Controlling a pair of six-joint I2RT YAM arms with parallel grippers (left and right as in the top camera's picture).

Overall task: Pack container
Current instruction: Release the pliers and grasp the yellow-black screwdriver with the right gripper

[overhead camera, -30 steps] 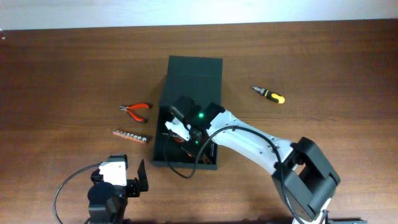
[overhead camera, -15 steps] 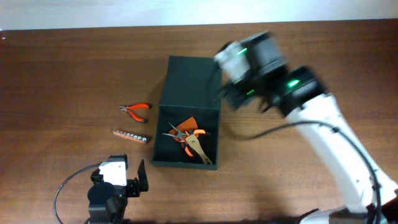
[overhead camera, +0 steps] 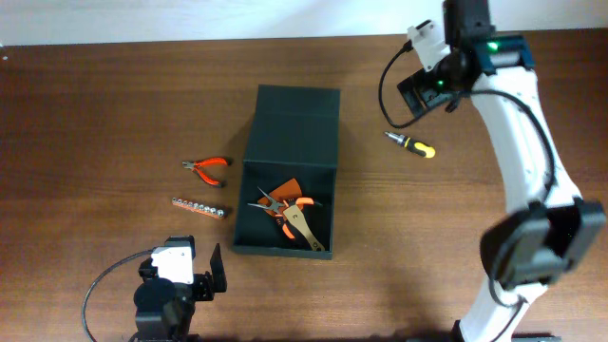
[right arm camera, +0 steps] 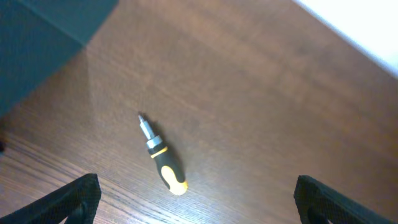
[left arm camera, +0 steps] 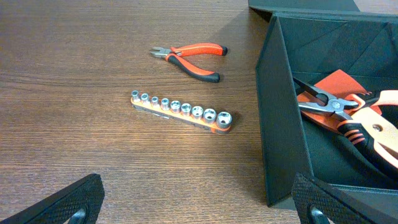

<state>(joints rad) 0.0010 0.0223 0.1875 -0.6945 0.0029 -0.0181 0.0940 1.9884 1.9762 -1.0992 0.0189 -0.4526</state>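
The container (overhead camera: 281, 249) sits about mid-bench, its lid (overhead camera: 294, 123) folded back flat on the far side, so the box is wide open. Packing looks part done: orange-handled pliers (overhead camera: 285, 203) and a tan-handled tool (overhead camera: 306, 231) lie inside on the floor of the box, on top of an orange piece I cannot identify. Three things are on the bench outside. The red cutters (overhead camera: 207, 168) and the socket rail (overhead camera: 199, 207) lie just left of the box, the rail nearer the front. The screwdriver (overhead camera: 410, 144) lies to the right of the lid, apart from it. The right arm (overhead camera: 446, 76) hangs above the far right of the bench, high up and beyond the screwdriver. Its wrist view looks down on that tool, with both fingertips (right arm camera: 74, 199) at the bottom corners of the view. The right jaws stand fully spread and hold nothing. The left arm (overhead camera: 176, 285) is at the near edge, in front of the rail. The left jaws are as wide as the right and also empty, and the rail and cutters lie ahead of them in the left wrist view. By my reckoning roughly half remains: the three loose tools must go in, the screwdriver probably first, and the lid likely needs closing after.
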